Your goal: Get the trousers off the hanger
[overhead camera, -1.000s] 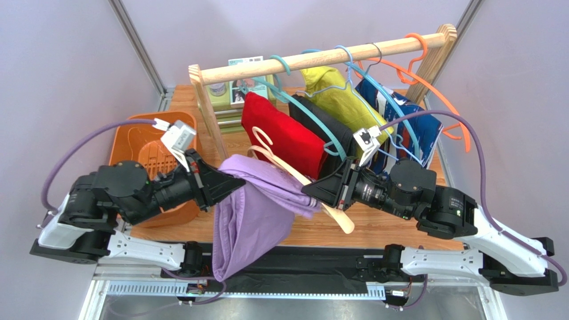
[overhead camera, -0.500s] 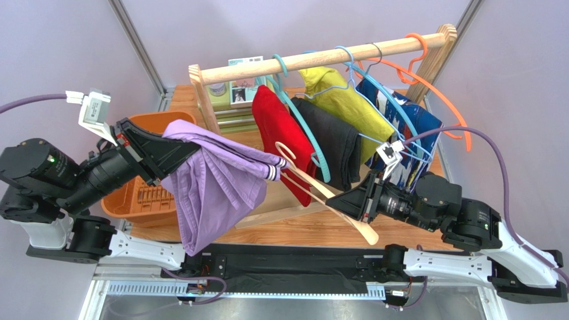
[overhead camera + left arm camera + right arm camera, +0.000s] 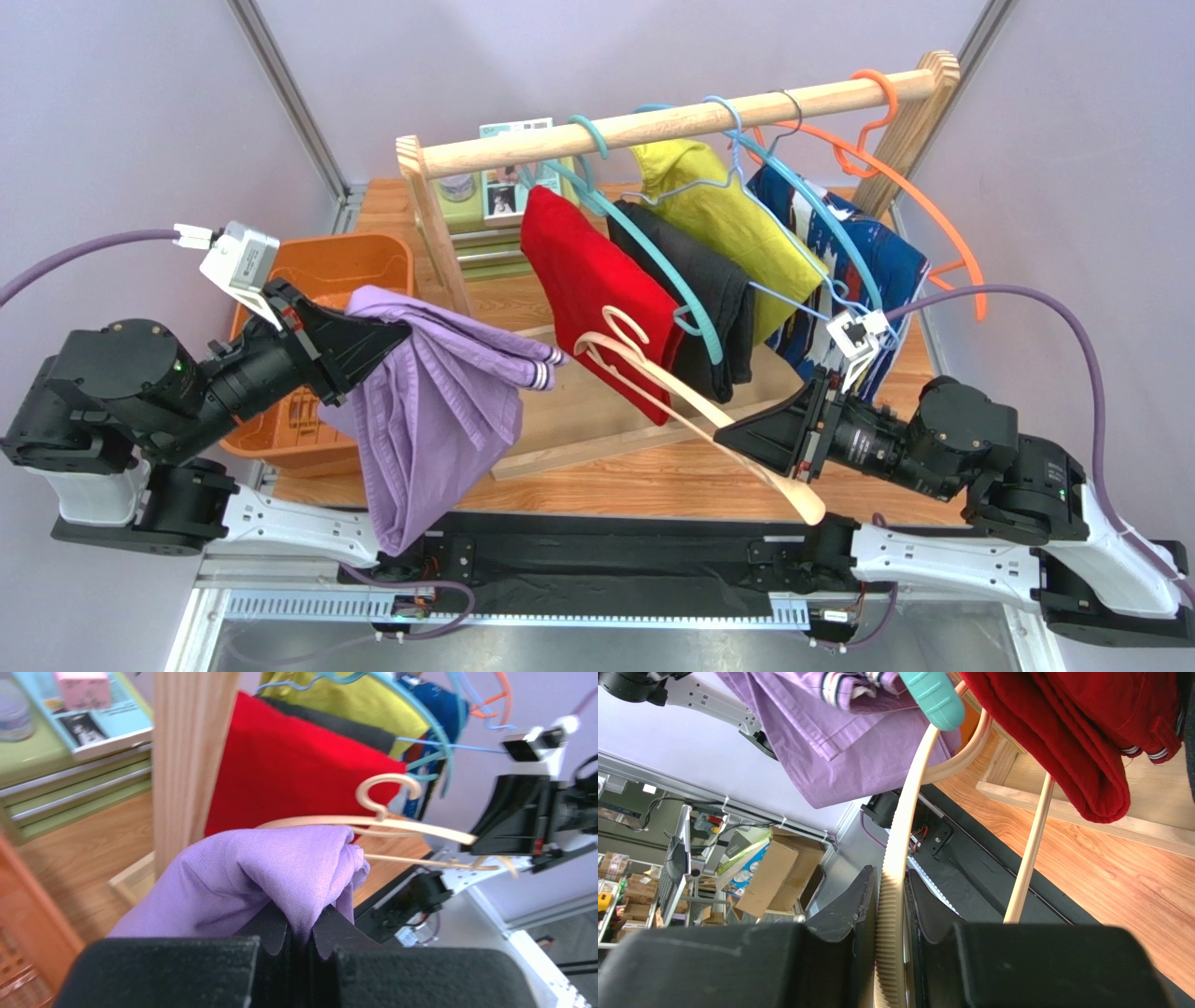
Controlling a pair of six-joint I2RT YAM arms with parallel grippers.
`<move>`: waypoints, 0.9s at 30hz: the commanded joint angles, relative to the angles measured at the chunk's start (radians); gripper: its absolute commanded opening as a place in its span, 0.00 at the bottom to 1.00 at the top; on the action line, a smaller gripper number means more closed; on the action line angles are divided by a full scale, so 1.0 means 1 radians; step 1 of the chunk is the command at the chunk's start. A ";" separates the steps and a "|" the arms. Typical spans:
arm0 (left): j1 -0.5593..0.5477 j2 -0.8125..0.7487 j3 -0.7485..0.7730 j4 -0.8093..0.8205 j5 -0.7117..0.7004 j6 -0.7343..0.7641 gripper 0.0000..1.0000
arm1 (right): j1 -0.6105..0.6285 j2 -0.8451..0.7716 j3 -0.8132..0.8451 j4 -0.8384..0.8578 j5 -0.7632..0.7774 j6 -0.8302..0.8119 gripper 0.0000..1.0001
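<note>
The lavender trousers [image 3: 435, 406] hang in a bunch from my left gripper [image 3: 368, 329], which is shut on a fold of the cloth [image 3: 281, 861] at the left gripper's tips [image 3: 300, 927]. Their striped leg cuffs end just left of the hook of the cream hanger [image 3: 673, 392]; no cloth lies over its bars. My right gripper [image 3: 769, 431] is shut on the ribbed end of one hanger arm [image 3: 906, 833], jaws tight on both sides [image 3: 892, 889]. The hanger [image 3: 393, 822] slants up to the left, over the table.
A wooden rack rail [image 3: 673, 119] carries a red garment [image 3: 589, 287], a black one [image 3: 709, 301], a yellow-green one [image 3: 716, 210] and a blue one on teal, blue wire and orange hangers. An orange basket [image 3: 330, 266] sits behind the left arm. The rack's base board [image 3: 589, 434] lies below the hanger.
The trousers were draped over the hanger a second ago. My left gripper pulled them off to the left, while my right gripper drew the hanger right and down.
</note>
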 commanded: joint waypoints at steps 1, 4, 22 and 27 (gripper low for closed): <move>-0.003 -0.011 0.008 -0.121 -0.124 -0.089 0.00 | -0.004 -0.016 -0.003 0.017 0.010 -0.047 0.00; -0.002 -0.006 -0.005 -0.198 -0.171 -0.129 0.00 | -0.002 -0.022 -0.006 0.017 0.004 -0.047 0.00; 0.101 -0.037 -0.329 -0.051 -0.123 -0.165 0.00 | -0.004 -0.053 -0.038 -0.004 0.014 -0.027 0.00; 0.412 0.052 -0.361 0.098 0.328 -0.022 0.00 | -0.004 -0.064 -0.043 -0.012 0.022 -0.018 0.00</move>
